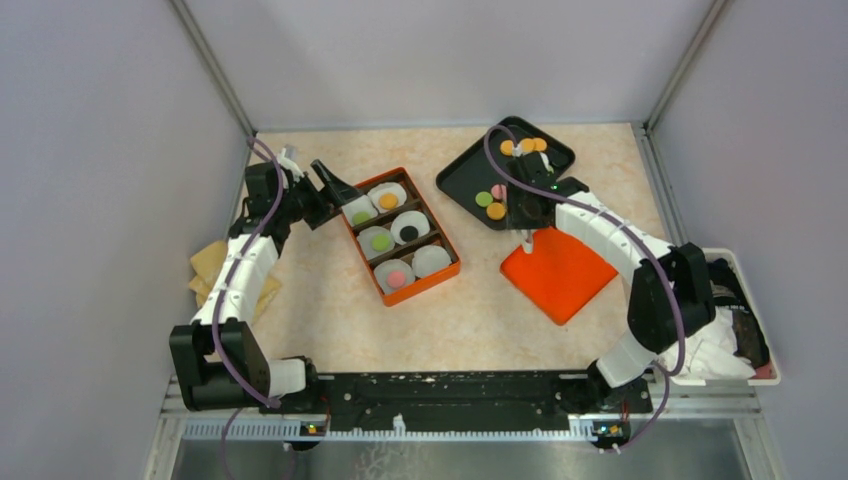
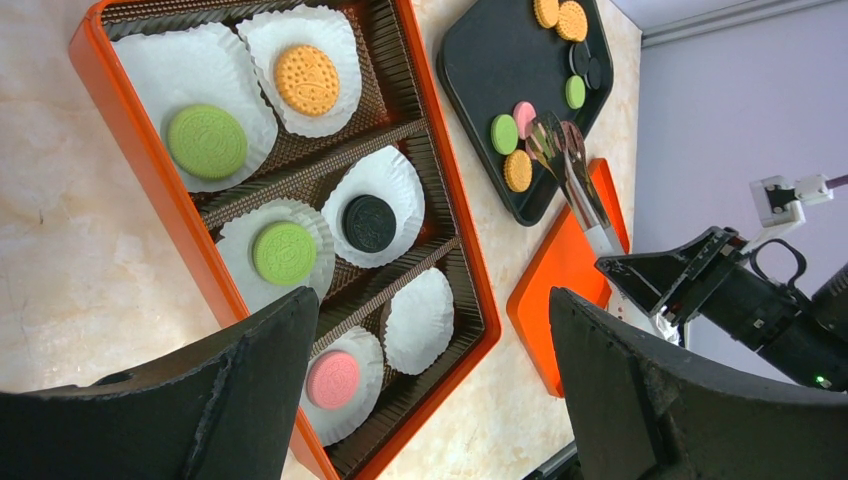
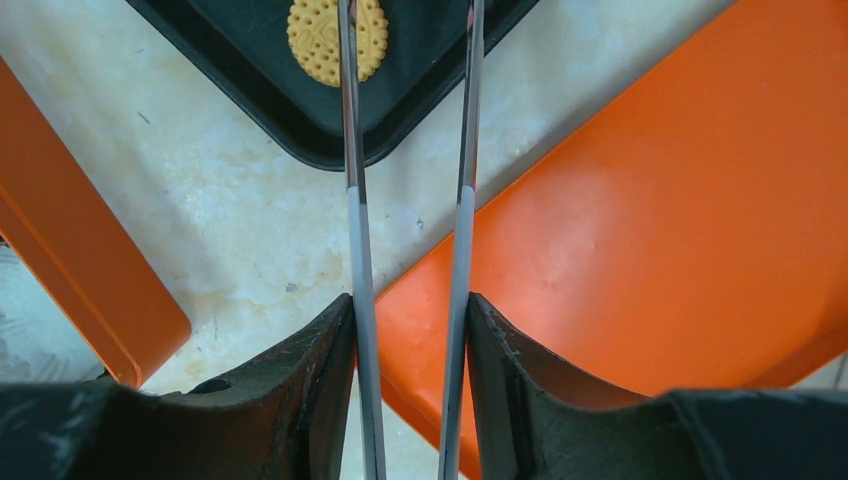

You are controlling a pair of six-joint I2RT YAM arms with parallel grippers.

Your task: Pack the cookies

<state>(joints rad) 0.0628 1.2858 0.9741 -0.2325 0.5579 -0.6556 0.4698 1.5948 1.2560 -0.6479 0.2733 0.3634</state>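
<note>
The orange box (image 1: 455,262) holds white paper cups with cookies: green (image 2: 207,141), orange (image 2: 307,79), black (image 2: 369,222), green (image 2: 284,252) and pink (image 2: 333,379); one cup (image 2: 420,320) is empty. More cookies lie on the black tray (image 1: 460,175): orange (image 1: 507,147), green (image 1: 483,198), pink (image 1: 498,190) and orange (image 1: 496,211). My left gripper (image 1: 335,185) is open and empty at the box's far left corner. My right gripper (image 1: 522,205) is shut on metal tongs (image 3: 352,150). The tong arms stand apart over an orange cookie (image 3: 312,40) at the tray's near edge.
The orange lid (image 1: 558,275) lies flat just near the tray, under my right wrist. A white bin (image 1: 735,320) with dark and white items stands at the right edge. Tan cloth (image 1: 210,265) lies by the left arm. Grey walls close in both sides.
</note>
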